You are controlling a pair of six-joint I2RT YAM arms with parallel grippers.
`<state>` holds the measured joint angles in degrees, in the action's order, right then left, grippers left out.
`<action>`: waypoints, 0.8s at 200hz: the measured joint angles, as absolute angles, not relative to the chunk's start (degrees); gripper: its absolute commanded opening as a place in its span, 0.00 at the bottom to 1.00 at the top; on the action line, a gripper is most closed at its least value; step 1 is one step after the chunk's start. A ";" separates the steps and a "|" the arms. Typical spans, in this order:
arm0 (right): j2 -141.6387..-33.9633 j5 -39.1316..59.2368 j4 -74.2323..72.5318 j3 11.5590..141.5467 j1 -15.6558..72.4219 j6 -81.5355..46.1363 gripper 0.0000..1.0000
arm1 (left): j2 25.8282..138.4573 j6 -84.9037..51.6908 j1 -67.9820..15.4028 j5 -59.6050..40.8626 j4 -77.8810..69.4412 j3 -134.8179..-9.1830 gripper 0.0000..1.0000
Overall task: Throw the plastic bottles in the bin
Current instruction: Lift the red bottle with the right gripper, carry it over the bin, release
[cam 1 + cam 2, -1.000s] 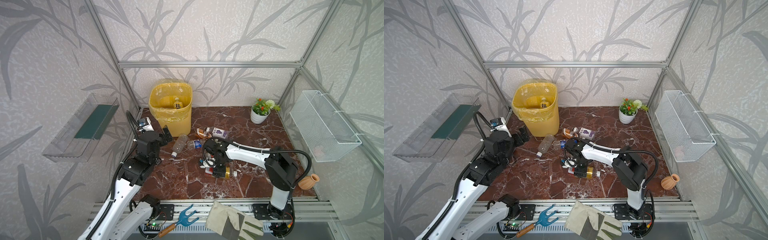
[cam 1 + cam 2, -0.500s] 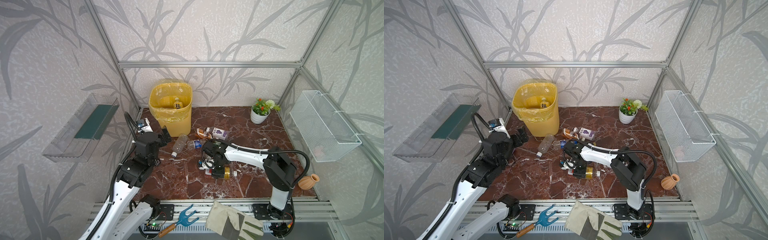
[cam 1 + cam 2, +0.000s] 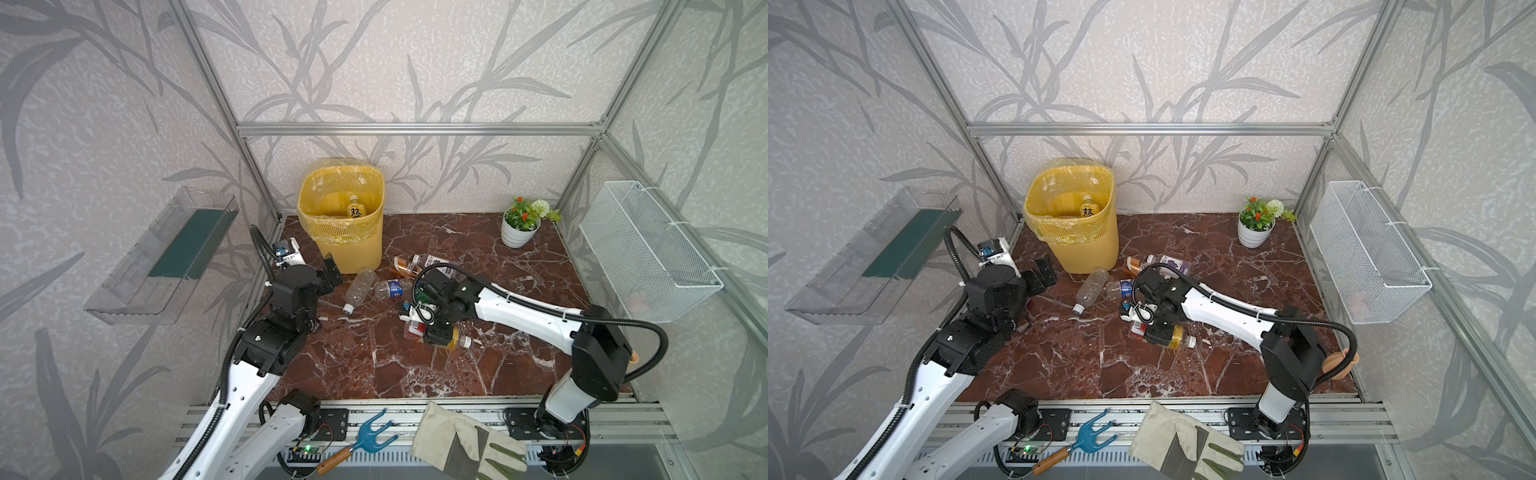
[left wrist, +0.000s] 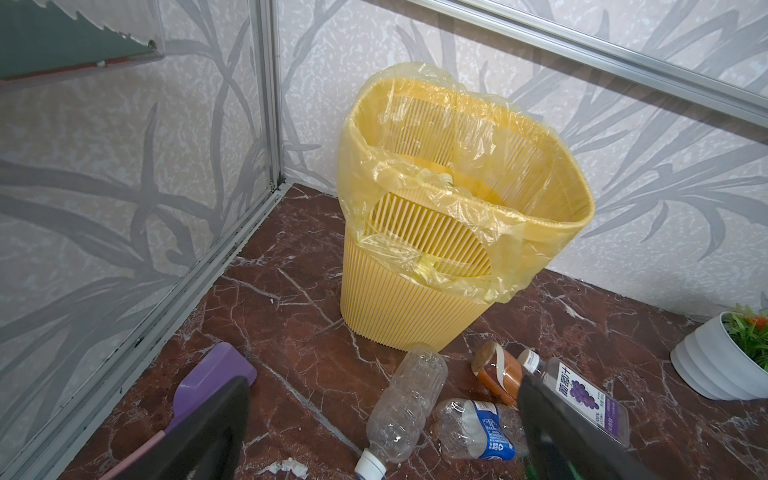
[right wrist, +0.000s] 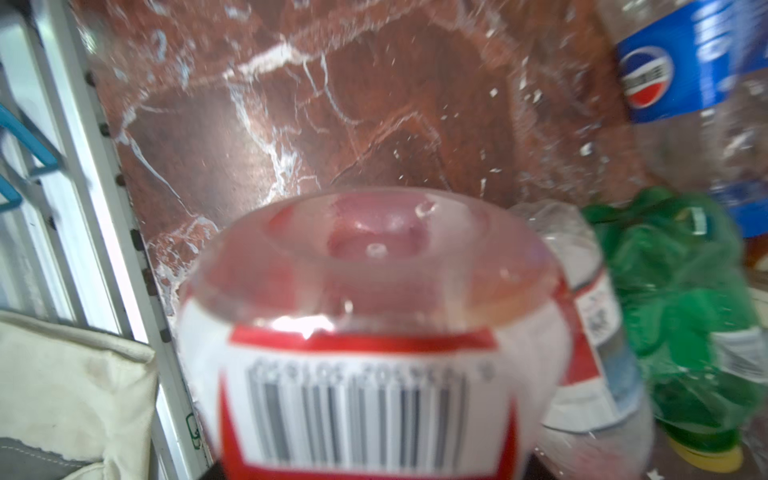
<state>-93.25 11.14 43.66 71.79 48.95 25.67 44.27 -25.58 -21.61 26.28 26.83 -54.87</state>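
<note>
Right claw [image 3: 432, 332] sits low at mid-surface, with a clear plastic bottle with a red-and-white label [image 5: 374, 353] right up against it. Its jaws are hidden, so I cannot tell whether they grip. Left claw [image 4: 382, 384] hangs wide apart, holding nothing, near the tall yellow lattice bin [image 3: 345, 249]. That bin stands in the far left corner of the red-brown marble surface [image 3: 457, 374] with a yellow-labelled bottle [image 3: 355, 211] inside. A clear unlabelled bottle [image 3: 359, 286] and a crushed blue-labelled bottle [image 3: 390, 287] lie just in front of the bin.
</note>
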 measured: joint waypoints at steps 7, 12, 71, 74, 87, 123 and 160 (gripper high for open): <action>-91.94 11.68 43.00 71.57 48.27 25.17 0.60 | 44.23 -25.61 -21.58 26.28 26.79 -54.72 0.99; -91.09 12.16 42.50 71.33 47.86 24.93 0.60 | 44.16 -25.63 -21.56 26.28 26.83 -54.57 0.99; -79.75 18.61 32.49 63.99 41.15 18.37 0.60 | 44.12 -25.71 -21.21 26.24 27.22 -54.02 0.99; -79.13 18.94 31.79 63.57 40.82 17.91 0.60 | 44.12 -25.71 -21.21 26.24 27.24 -54.00 0.99; -76.51 20.56 28.71 61.78 39.00 15.62 0.61 | 44.10 -25.76 -21.19 26.17 27.24 -53.93 0.99; -71.44 23.99 19.27 59.42 34.15 8.40 0.61 | 44.10 -26.20 -21.19 25.89 27.46 -52.97 0.99; -70.61 26.33 8.56 59.44 30.96 -0.27 0.61 | 44.10 -26.85 -20.93 25.85 28.42 -52.34 0.99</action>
<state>-70.61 26.33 8.56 59.44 30.96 -0.27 44.10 -26.85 -20.93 25.85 28.42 -52.34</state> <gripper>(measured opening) 0.617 0.991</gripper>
